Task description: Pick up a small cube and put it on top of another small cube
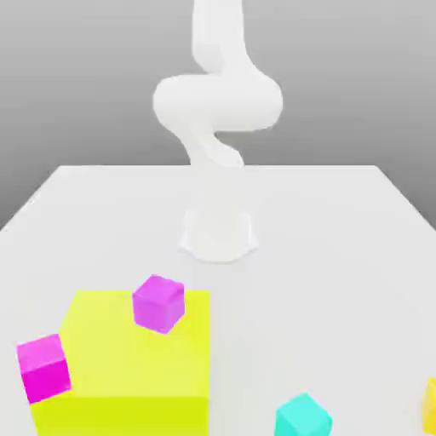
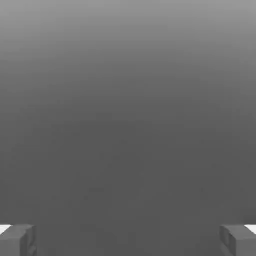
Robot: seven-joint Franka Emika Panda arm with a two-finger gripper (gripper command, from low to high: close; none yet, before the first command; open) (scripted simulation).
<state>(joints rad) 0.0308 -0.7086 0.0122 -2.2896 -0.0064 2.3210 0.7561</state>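
Observation:
The small orange-yellow cube (image 1: 430, 405) lies on the white table at the exterior view's right edge, cut off by the frame. A cyan cube (image 1: 303, 417) of about the same size sits near the front. One magenta cube (image 1: 158, 302) rests on top of the big yellow block (image 1: 136, 366). A second magenta cube (image 1: 43, 366) stands on top of that block at its left edge. In the hand view my gripper (image 2: 128, 240) is open, its two grey fingertips (image 2: 18, 240) far apart with nothing between them, facing plain grey background.
The white arm (image 1: 217, 102) rises from its round base (image 1: 218, 234) at the middle of the table (image 1: 341, 255) and leaves the frame at the top. The large yellow block takes up the front left.

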